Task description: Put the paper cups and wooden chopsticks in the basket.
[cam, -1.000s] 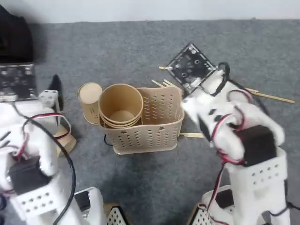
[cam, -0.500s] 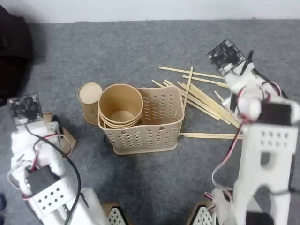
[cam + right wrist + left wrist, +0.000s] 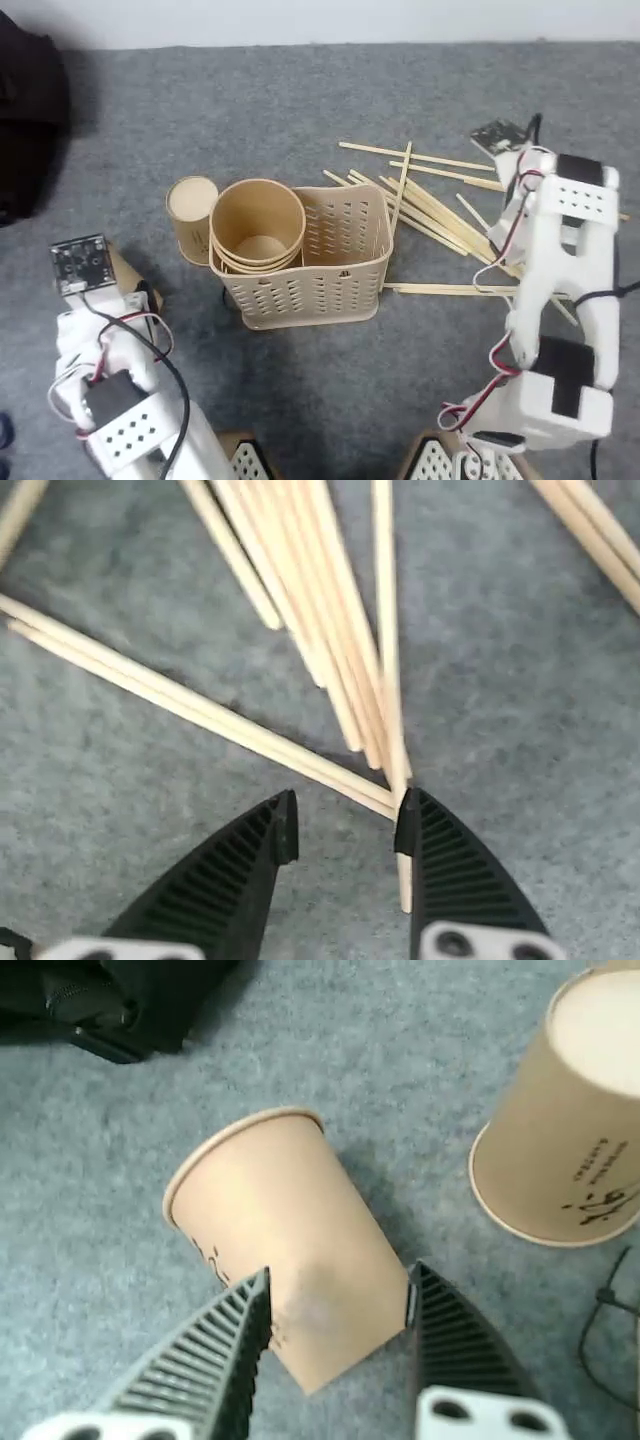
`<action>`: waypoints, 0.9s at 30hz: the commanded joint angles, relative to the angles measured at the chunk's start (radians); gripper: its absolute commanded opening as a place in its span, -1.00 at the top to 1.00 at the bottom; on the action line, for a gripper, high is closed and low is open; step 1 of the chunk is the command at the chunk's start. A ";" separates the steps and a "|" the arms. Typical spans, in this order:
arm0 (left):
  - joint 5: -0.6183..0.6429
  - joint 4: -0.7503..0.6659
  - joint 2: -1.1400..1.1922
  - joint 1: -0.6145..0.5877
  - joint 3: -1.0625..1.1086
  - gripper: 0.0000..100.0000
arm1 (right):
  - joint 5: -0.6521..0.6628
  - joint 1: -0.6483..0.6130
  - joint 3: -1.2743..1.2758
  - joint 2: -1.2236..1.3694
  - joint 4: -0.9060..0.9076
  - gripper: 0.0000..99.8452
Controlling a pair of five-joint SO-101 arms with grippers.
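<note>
Moved: the right arm has pulled back from the basket and swung out over the wooden chopsticks, the left one settled lower.
Tipped paper cup: we see it on its side left of the basket, base end between the left hand's fingers, rim pointing away from the hand.
Left hand: part open, straddling the cup; we cannot tell whether it touches.
Upturned cup: stands base-up just beside the basket.
Stacked cups: already nested inside the basket.
Chopstick axis: the bundle slants away from the basket's right side, and the right arm is nearer.
Right hand: open and empty, one stick against a finger, a pair lying crosswise just ahead.
Materials: we judge the cups smooth, thin and easily crushed; the sticks slim, stiff bare wood; the basket perforated plastic.
Table: grey, carpet-like nap.
</note>
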 commanded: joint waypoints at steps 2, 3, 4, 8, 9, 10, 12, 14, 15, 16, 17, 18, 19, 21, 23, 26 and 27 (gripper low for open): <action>0.009 -0.023 -0.066 -0.002 0.025 0.59 | 0.048 0.025 -0.038 0.012 -0.027 0.64; 0.009 -0.023 -0.080 0.000 0.035 0.59 | 0.058 0.021 -0.026 0.018 -0.030 0.64; 0.009 -0.023 -0.097 0.000 0.044 0.59 | 0.066 0.021 -0.012 0.025 -0.041 0.64; 0.009 -0.023 -0.160 0.002 0.077 0.59 | 0.068 0.031 0.031 0.048 -0.124 0.64; 0.009 -0.021 -0.173 0.002 0.084 0.59 | 0.069 0.036 0.040 0.054 -0.137 0.64; 0.009 -0.020 -0.186 0.002 0.087 0.59 | 0.069 0.038 0.046 0.062 -0.151 0.64; 0.009 0.000 -0.207 0.003 0.088 0.59 | 0.069 0.038 0.054 0.082 -0.173 0.64; 0.009 0.008 -0.226 0.003 0.091 0.59 | 0.071 0.036 0.051 0.113 -0.191 0.64; 0.009 0.014 -0.235 0.003 0.091 0.59 | 0.071 0.036 0.049 0.131 -0.208 0.64; 0.009 0.020 -0.242 0.003 0.093 0.59 | 0.075 0.038 0.049 0.151 -0.223 0.64; 0.009 0.025 -0.247 0.003 0.093 0.59 | 0.092 0.038 0.049 0.173 -0.232 0.64; 0.009 0.026 -0.249 0.003 0.093 0.59 | 0.104 0.038 0.049 0.193 -0.236 0.64; 0.009 0.026 -0.249 0.003 0.093 0.59 | 0.112 0.038 0.049 0.205 -0.236 0.64; 0.009 0.026 -0.249 0.014 0.094 0.59 | 0.112 0.038 0.046 0.222 -0.240 0.64; 0.009 0.025 -0.250 0.038 0.105 0.59 | 0.112 0.036 0.046 0.223 -0.242 0.64; 0.009 0.023 -0.250 0.049 0.107 0.59 | 0.112 0.036 0.028 0.226 -0.243 0.73; 0.009 0.023 -0.250 0.049 0.108 0.59 | 0.112 0.038 0.014 0.232 -0.243 0.82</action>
